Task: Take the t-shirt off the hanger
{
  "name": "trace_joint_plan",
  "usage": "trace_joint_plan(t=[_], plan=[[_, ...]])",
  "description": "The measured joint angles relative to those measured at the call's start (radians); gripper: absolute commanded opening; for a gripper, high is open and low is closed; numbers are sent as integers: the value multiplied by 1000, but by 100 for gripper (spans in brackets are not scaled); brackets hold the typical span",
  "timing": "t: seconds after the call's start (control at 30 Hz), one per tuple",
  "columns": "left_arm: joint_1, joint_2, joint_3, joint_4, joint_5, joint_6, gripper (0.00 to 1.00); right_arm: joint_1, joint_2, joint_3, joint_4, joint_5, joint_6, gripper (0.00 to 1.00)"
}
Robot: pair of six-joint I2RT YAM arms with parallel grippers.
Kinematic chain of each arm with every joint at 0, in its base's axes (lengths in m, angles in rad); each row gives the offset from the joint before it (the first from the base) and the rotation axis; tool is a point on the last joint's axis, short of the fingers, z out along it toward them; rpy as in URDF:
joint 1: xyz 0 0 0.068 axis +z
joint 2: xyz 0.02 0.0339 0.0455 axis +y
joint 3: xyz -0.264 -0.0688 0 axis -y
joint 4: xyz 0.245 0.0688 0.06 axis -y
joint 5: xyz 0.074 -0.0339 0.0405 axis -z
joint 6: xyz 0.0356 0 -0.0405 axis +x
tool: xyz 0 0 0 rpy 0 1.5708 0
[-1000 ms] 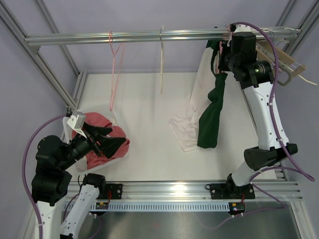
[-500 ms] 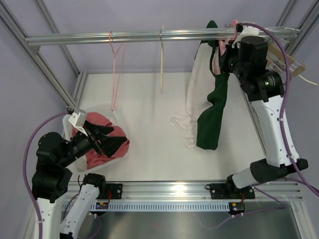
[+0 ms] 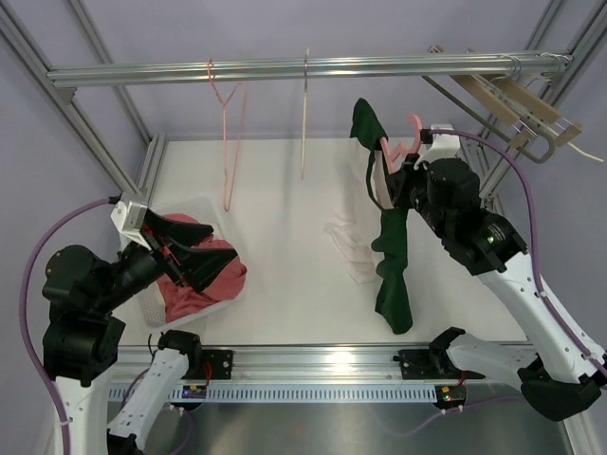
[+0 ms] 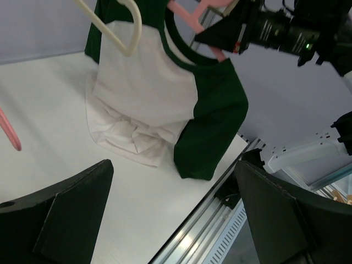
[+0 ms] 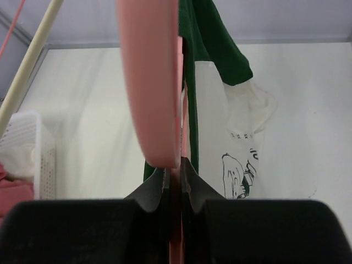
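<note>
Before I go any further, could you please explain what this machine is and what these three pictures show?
Two robot arms stand at the near edge of a table. One picture looks down from above; the other two come from cameras on each wrist. The right gripper is shut on a pink hanger, off the rail, carrying a white and green t-shirt whose hem rests crumpled on the table. The left gripper hangs open by a basket holding red cloth. Several bare hangers hang from the rail.

No text is legible; the t-shirt bears an unreadable small print.
</note>
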Motion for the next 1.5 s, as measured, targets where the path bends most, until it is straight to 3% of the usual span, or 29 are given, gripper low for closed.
trace_joint_plan(t=[0.3,0.8,0.87,0.93,1.03,1.1,1.27,1.5], plan=[[0,23,40,48,5,-36,99,79,-112,-131,42,93,103,0],[-45,24,-12,98,-83,-43,97,80,43,70,36,177,111,0],[-116,32,-24,107,-136,-43,96,80,60,79,37,179,110,0],[-281,52,-41,120,-264,-27,97,80,72,80,41,179,109,0],[-772,141,-47,139,-662,40,99,80,90,80,42,179,104,0],[-1009,239,-47,166,-896,96,99,80,97,80,42,179,95,0],[-1076,414,-48,184,-1127,146,99,80,86,79,42,175,72,0],[-1286,591,-47,312,-1231,85,95,80,30,79,34,166,71,0]])
